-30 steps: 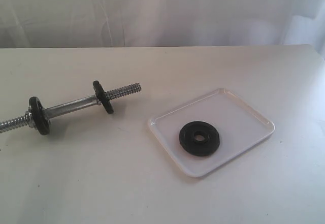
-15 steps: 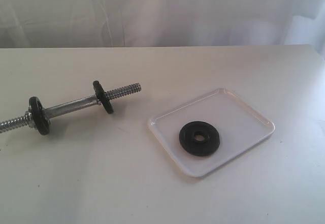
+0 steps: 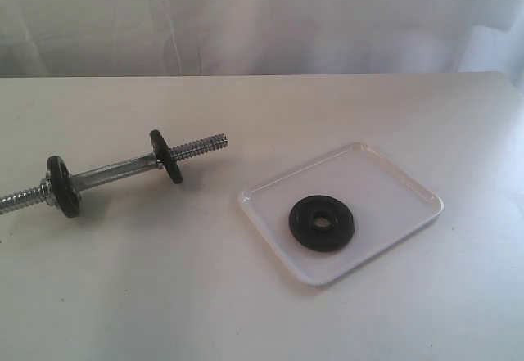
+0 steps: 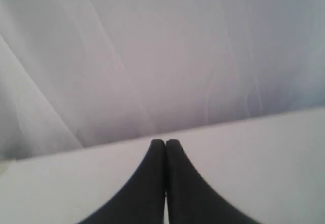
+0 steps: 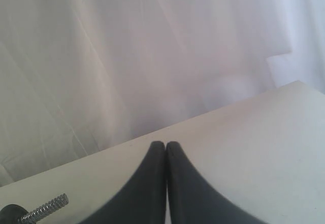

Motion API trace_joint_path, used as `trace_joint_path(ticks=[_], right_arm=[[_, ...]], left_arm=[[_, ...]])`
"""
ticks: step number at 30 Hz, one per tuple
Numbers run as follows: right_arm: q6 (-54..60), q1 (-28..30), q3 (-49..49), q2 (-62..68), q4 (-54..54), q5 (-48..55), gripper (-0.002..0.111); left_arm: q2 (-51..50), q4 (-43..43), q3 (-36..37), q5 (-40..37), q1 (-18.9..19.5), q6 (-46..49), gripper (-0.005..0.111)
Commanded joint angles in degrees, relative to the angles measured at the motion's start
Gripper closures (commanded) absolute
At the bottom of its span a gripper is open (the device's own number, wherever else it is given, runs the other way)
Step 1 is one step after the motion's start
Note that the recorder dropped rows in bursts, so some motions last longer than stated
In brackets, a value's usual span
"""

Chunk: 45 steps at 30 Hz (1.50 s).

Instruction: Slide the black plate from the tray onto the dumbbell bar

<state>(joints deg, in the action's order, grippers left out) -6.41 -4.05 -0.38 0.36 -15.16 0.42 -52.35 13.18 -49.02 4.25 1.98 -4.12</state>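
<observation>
The black plate lies flat in the white tray right of the table's middle in the exterior view. The dumbbell bar rests on the table at the left, with two black discs on it and a bare threaded end facing the tray. Neither arm shows in the exterior view. My left gripper is shut with nothing in it, above bare table. My right gripper is shut and empty too; the bar's threaded end shows at the edge of its view.
A white curtain hangs behind the table's far edge. The pale table carries only the bar and the tray.
</observation>
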Motion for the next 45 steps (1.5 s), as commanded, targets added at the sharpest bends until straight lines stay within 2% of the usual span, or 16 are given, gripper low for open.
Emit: trace_joint_path(ticks=[1, 4, 8, 11, 14, 16, 21, 24, 33, 35, 37, 38, 39, 42, 43, 45], right_arm=[[0.09, -0.2, 0.38, -0.36, 0.31, -0.42, 0.108], [0.09, -0.2, 0.38, -0.36, 0.31, -0.42, 0.108], [0.09, -0.2, 0.38, -0.36, 0.31, -0.42, 0.108], [0.09, -0.2, 0.38, -0.36, 0.31, -0.42, 0.108], [0.09, -0.2, 0.38, -0.36, 0.31, -0.42, 0.108], [0.09, -0.2, 0.38, -0.36, 0.31, -0.42, 0.108], [0.09, -0.2, 0.38, -0.36, 0.31, -0.42, 0.108], [0.09, -0.2, 0.38, -0.36, 0.31, -0.42, 0.108], [0.09, -0.2, 0.38, -0.36, 0.31, -0.42, 0.108], [0.09, -0.2, 0.38, -0.36, 0.31, -0.42, 0.108], [0.09, -0.2, 0.38, -0.36, 0.31, -0.42, 0.108], [0.09, -0.2, 0.38, -0.36, 0.31, -0.42, 0.108], [0.09, -0.2, 0.38, -0.36, 0.31, -0.42, 0.108], [0.09, -0.2, 0.38, -0.36, 0.31, -0.42, 0.108], [0.09, -0.2, 0.38, -0.36, 0.31, -0.42, 0.108], [0.09, -0.2, 0.38, -0.36, 0.31, -0.42, 0.108]], left_arm=[[-13.84, 2.16, -9.67, -14.98, -0.41, 1.57, 0.107], [-22.11, 0.4, -15.59, -22.81, -1.51, 3.24, 0.107], [-33.86, -13.18, -24.83, -37.0, -4.97, 21.22, 0.107], [-43.41, -23.15, -34.0, -50.7, -6.8, 29.96, 0.107], [-50.92, -27.77, -41.57, -60.1, -8.44, 33.91, 0.107], [-55.41, -28.14, -44.78, -63.67, -10.25, 35.89, 0.107], [-61.69, -27.75, -47.92, -62.14, -14.73, 40.19, 0.107], [-63.24, -24.75, -48.4, -60.34, -16.38, 40.56, 0.107], [-65.35, -22.43, -48.4, -56.21, -16.92, 40.21, 0.107], [-65.35, -22.43, -48.4, -56.21, -16.92, 41.12, 0.099], [-65.35, -22.43, -48.4, -56.32, -16.92, 42.56, 0.08], [-65.35, -22.43, -48.4, -56.32, -16.92, 42.56, 0.069], [-65.35, -22.43, -48.4, -56.21, -16.92, 42.56, 0.05], [-65.35, -23.07, -48.4, -56.21, -16.92, 42.56, 0.011], [-65.35, -23.19, -48.4, -56.31, -16.99, 42.56, 0.005], [-65.35, -23.24, -48.4, -56.06, -16.99, 42.88, 0.003]])
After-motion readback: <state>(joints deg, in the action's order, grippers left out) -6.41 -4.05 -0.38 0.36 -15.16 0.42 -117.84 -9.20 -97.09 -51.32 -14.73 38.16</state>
